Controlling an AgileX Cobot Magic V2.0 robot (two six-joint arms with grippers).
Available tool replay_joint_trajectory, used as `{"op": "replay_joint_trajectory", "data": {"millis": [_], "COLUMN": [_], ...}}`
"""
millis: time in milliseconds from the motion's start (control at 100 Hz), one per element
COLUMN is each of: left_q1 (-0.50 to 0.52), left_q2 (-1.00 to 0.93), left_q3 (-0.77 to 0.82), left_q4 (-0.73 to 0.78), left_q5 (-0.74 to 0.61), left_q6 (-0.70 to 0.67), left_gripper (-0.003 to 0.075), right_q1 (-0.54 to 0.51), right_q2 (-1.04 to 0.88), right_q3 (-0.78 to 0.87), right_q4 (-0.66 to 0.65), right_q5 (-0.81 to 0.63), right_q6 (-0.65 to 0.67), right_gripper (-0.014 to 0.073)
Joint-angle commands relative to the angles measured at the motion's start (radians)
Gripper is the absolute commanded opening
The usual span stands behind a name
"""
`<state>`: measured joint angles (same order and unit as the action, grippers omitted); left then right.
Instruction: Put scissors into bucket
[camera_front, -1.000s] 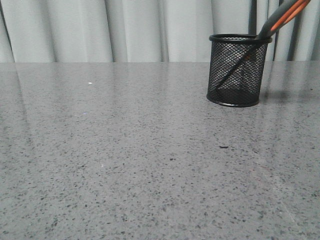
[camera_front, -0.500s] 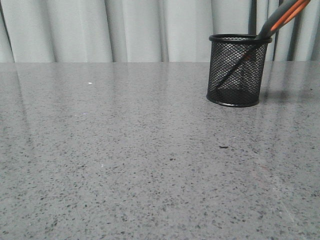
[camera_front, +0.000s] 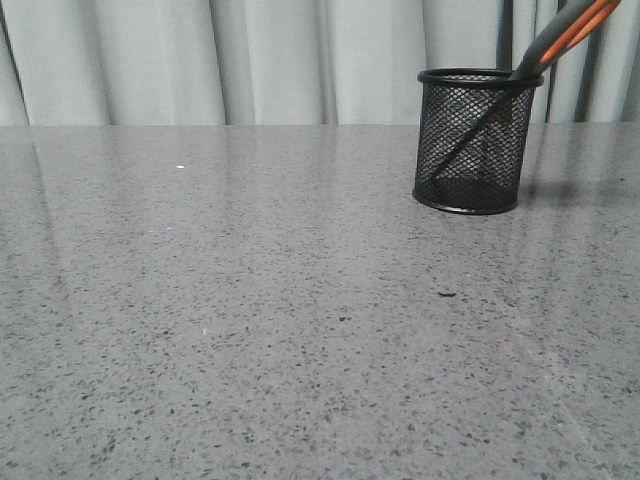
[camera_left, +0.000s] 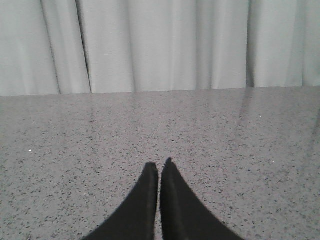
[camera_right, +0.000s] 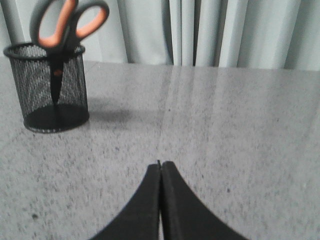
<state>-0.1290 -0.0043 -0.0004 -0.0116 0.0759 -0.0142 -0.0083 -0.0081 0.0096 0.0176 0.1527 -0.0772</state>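
Neither bucket nor scissors have moved since the earlier frames: the scissors (camera_front: 560, 38) stand blades-down in the bucket (camera_front: 470, 140), handles leaning over its rim, so the task looks complete. The left tool (camera_left: 159, 167) and right tool (camera_right: 160, 165) both hover over the bare desk (camera_front: 250, 300), fingers pressed together, holding nothing. No brand, label or writing is readable.

Black wire-mesh bucket (camera_front: 470, 140) on glossy, seemingly stone-speckled table (camera_front: 250, 300).

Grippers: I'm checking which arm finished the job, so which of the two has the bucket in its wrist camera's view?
The right gripper: its view shows the bucket holding the scissors. The left gripper sees only bare table and curtain.
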Motion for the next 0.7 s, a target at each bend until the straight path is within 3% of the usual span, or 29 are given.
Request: {"op": "replay_joint_trajectory", "data": {"millis": [0,50,690], "left_q1": [0.003,0.003,0.003], "left_q2": [-0.026,-0.026,-0.026], "left_q3": [0.016,0.016,0.016], "left_q4": [-0.009,-0.009,-0.009], "left_q5": [-0.076,-0.076,-0.076], "left_q6": [-0.010,-0.010,-0.010], "left_gripper": [-0.0020,-0.0020,-0.0020], "right_q1": [-0.004,-0.004,-0.004], "right_q2": [-0.020,-0.020,-0.020], "right_q3": [0.030,0.027,0.027], "right_q4": [-0.018,-0.018,-0.018], "right_q5": [-0.128,-0.076,-0.073], "right_q6": [0.022,0.027,0.027], "right_gripper": [-0.0070,-0.0070,-0.0070]}}
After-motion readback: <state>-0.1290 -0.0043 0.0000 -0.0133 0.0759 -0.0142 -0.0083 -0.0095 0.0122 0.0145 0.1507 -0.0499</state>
